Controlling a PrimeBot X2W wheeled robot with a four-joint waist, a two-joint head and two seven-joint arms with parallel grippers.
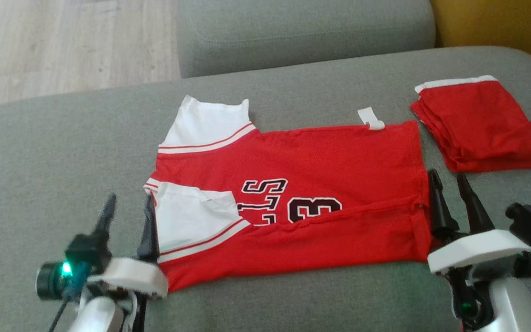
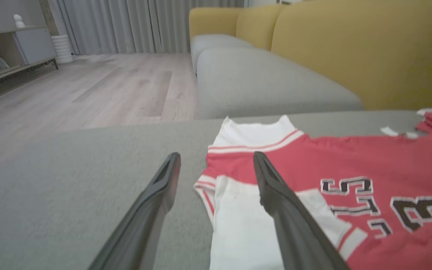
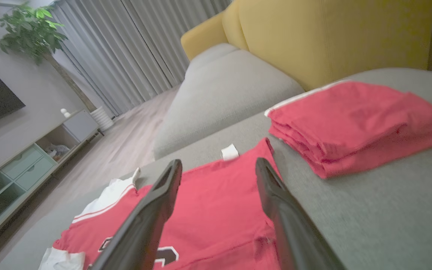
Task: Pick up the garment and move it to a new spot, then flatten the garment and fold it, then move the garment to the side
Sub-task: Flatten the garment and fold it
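A red jersey with white sleeves and dark lettering lies on the grey cushion, its near edge folded over lengthwise. My left gripper stands open at the jersey's sleeve end, one finger over the white sleeve, nothing held. In the left wrist view the jersey lies under the right finger of the left gripper. My right gripper is open at the jersey's hem end, empty. In the right wrist view the right gripper hovers over the jersey's hem.
A folded red garment lies on the cushion at the right, close to the right gripper; the right wrist view has that folded garment too. A second grey cushion and yellow backrest lie behind. Wooden floor at far left.
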